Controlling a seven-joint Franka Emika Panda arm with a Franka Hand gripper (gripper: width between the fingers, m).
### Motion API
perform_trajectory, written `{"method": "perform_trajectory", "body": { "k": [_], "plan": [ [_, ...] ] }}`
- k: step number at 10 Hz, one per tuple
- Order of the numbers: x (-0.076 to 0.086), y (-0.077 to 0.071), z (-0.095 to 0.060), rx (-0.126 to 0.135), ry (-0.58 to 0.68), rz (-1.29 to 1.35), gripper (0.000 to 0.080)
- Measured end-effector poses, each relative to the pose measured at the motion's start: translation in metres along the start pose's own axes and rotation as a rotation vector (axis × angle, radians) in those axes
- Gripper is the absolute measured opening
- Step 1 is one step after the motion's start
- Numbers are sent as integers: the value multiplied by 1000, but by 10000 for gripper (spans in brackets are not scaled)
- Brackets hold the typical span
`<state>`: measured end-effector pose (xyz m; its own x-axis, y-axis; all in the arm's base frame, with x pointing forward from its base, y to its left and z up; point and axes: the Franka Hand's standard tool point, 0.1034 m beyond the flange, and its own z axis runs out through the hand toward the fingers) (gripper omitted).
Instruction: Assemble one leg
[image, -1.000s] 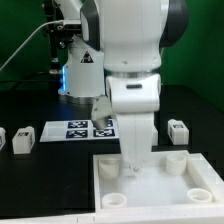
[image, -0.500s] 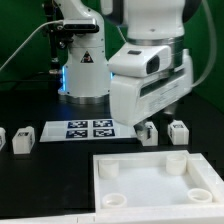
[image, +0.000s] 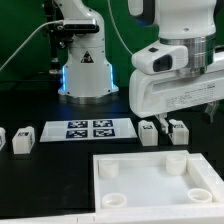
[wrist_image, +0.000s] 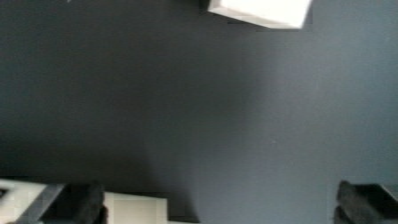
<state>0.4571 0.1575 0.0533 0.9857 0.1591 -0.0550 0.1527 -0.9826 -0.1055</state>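
The arm (image: 175, 75), in smooth white shells, filled the exterior view's right above a matte black table (image: 40, 175). Nearest the camera lay the white square tray (image: 150, 192), flat plastic with a raised rim and round corner sockets. Behind it lay the thin marker board (image: 88, 129) with four black-and-white tags. Just beyond the tray's far edge stood two small white block-like posts, the leg (image: 148, 133) and a second leg (image: 178, 131). A third leg (image: 22, 140) sat well apart at the exterior view's left. The gripper (image: 163, 125) hung low behind the second leg. In the wrist view its dark fingers (wrist_image: 79, 203) were spread wide over bare table, grasping nothing. A white block edge (wrist_image: 135, 208) lay just beside one finger; whether they touched could not be told.
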Motion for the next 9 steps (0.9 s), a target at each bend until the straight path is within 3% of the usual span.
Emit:
{"method": "perform_trajectory", "body": {
  "k": [3,4,5,7,9],
  "plan": [
    [-2,-1,1,-1,-34,11,649],
    [-18,-7,2,-11,-194,52,649],
    [-20,-16,1,-15,-343,71,649],
    [-24,-23,1,29,-549,117,649],
    [-28,-22,6,50,-740,120,649]
  ]
}}
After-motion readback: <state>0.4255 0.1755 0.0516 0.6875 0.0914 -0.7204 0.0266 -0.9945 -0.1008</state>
